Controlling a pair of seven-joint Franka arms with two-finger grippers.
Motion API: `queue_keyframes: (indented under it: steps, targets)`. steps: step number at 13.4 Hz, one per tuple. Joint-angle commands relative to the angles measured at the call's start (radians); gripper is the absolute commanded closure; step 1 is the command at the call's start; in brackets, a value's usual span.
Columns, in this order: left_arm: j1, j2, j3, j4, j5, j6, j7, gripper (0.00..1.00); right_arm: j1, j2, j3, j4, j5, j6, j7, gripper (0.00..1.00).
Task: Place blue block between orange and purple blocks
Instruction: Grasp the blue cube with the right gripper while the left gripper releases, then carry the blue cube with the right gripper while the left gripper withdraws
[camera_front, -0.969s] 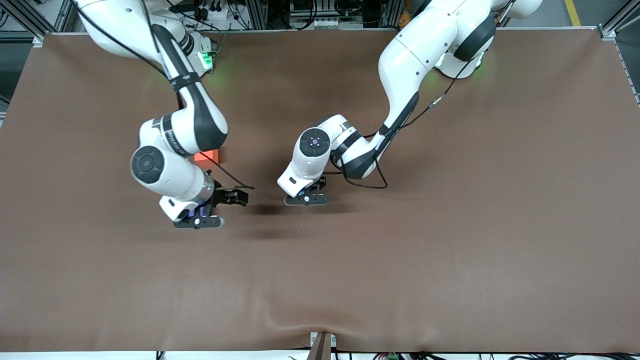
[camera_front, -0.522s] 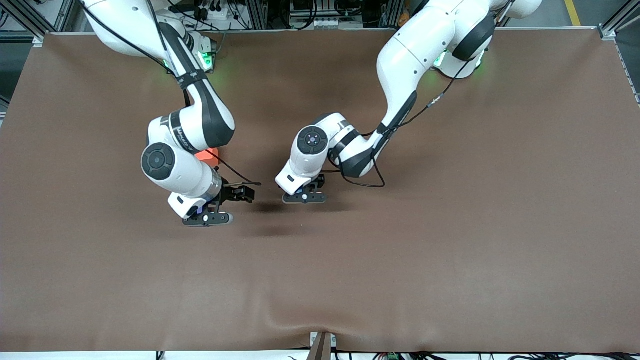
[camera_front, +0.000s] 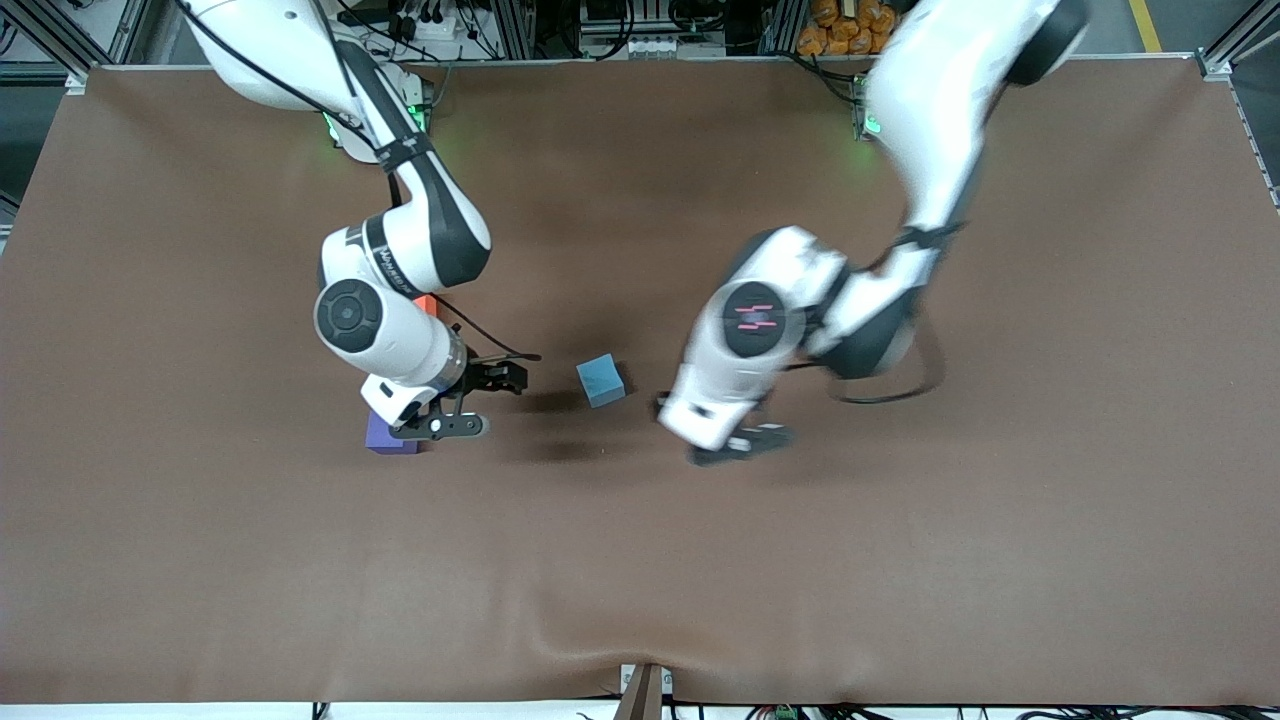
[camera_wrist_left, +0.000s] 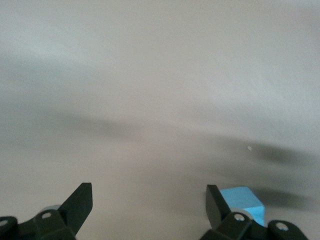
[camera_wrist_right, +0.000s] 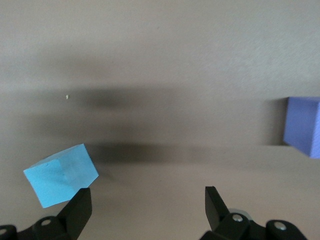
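Note:
The blue block (camera_front: 601, 381) lies on the brown table between my two grippers, apart from both. It also shows in the left wrist view (camera_wrist_left: 243, 202) and the right wrist view (camera_wrist_right: 61, 175). The purple block (camera_front: 388, 436) sits partly under my right hand and shows in the right wrist view (camera_wrist_right: 303, 125). The orange block (camera_front: 426, 304) is farther from the front camera than the purple one, mostly hidden by the right arm. My right gripper (camera_front: 490, 385) (camera_wrist_right: 147, 196) is open and empty. My left gripper (camera_front: 742, 440) (camera_wrist_left: 148, 195) is open and empty, toward the left arm's end from the blue block.
The brown table cover (camera_front: 900, 550) has a raised wrinkle near its front edge (camera_front: 600, 615). Nothing else lies on it. Both arms reach in over the middle of the table.
My left gripper has swung away toward the left arm's end, uncovering the blue block on the table. My right gripper has shifted toward the middle, uncovering the purple block.

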Motion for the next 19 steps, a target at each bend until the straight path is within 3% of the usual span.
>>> queue_keyframes:
  steps: [1,3,7,14,19]
  targets:
    - [0.120,-0.116,-0.012,-0.048,0.016,-0.093,0.091,0.00,0.069,0.020,-0.007,-0.007,-0.015,0.029,0.042,0.00]
    - [0.197,-0.161,-0.009,-0.049,0.018,-0.145,0.159,0.00,0.126,0.051,-0.009,-0.005,-0.021,0.106,0.032,0.00]
    - [0.329,-0.239,-0.009,-0.049,0.061,-0.207,0.329,0.00,0.175,0.130,-0.006,0.079,-0.214,0.148,-0.048,0.00]
    - [0.513,-0.409,-0.015,-0.179,0.061,-0.217,0.639,0.00,0.243,0.203,-0.007,0.122,-0.216,0.221,-0.002,0.00]
    - [0.561,-0.475,-0.020,-0.245,0.050,-0.217,0.705,0.00,0.252,0.230,-0.006,0.114,-0.208,0.241,-0.001,0.00]
